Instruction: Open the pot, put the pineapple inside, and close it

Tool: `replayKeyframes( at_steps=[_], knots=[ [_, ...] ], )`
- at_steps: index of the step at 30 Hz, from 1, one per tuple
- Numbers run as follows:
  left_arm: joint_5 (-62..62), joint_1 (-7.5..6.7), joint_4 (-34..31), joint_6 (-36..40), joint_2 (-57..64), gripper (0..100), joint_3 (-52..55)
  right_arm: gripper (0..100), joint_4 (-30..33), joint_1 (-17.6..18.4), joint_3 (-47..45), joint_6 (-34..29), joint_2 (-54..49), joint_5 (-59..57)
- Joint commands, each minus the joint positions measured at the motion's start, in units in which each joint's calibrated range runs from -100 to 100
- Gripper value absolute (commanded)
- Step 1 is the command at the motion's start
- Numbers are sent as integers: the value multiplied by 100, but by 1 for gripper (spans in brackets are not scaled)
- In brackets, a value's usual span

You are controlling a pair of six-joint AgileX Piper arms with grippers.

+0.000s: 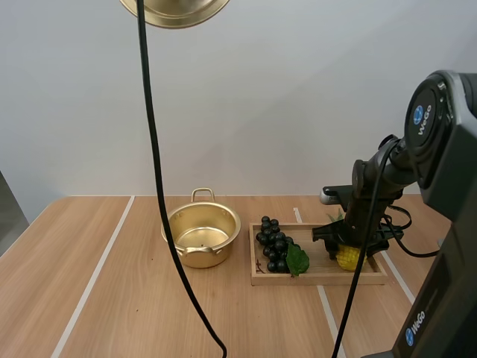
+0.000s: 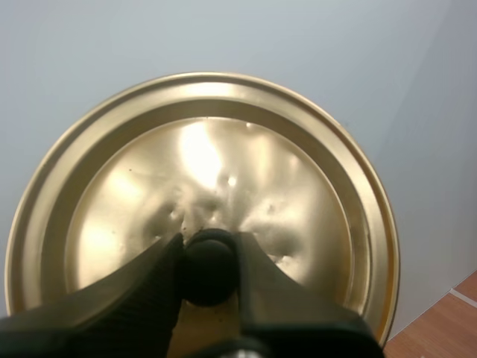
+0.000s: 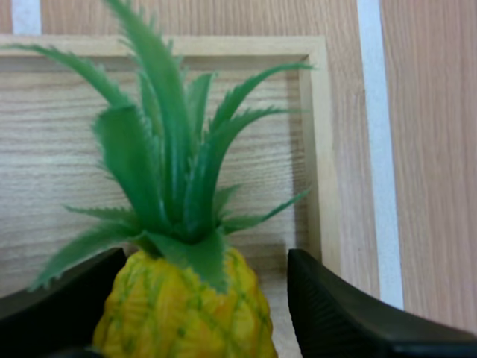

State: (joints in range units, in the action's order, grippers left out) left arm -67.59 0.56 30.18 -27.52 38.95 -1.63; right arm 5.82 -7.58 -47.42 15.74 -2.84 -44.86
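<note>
High view: the pot [image 1: 201,235] stands open on the surface [image 1: 97,298], with the lid [image 1: 175,9] high at 12 o'clock. At the pot's 3 o'clock a tray [image 1: 320,277] carries grapes [image 1: 274,252] and, at its 3 o'clock end, the pineapple [image 1: 347,257], with the right end effector [image 1: 349,237] over it.

Left wrist view: the left end effector [image 2: 209,257] is clenched on the lid.

Right wrist view: the fingers [image 3: 335,313] stand released either side of the pineapple. The grasp looks to be the step in hand. Next it should close, lift clear of the tray rim and grapes, and carry toward 9 o'clock.
</note>
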Motion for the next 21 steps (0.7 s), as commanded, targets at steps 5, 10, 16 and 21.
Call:
replayKeyframes(
  at_steps=[5,10,16,21],
  knots=[
    [-125,11,81,-16,-31,0,-64,58,41,-19,-16,34,-23,82],
    [-143,11,81,-16,-21,0,-64,0,41,-19,-16,-1,-23,8],
    [-140,11,211,-16,-21,0,-64,8,-15,-19,-16,-1,-23,52],
    [-140,11,232,-16,-21,0,-64,9,-15,-19,30,9,-93,-31]
  ],
)
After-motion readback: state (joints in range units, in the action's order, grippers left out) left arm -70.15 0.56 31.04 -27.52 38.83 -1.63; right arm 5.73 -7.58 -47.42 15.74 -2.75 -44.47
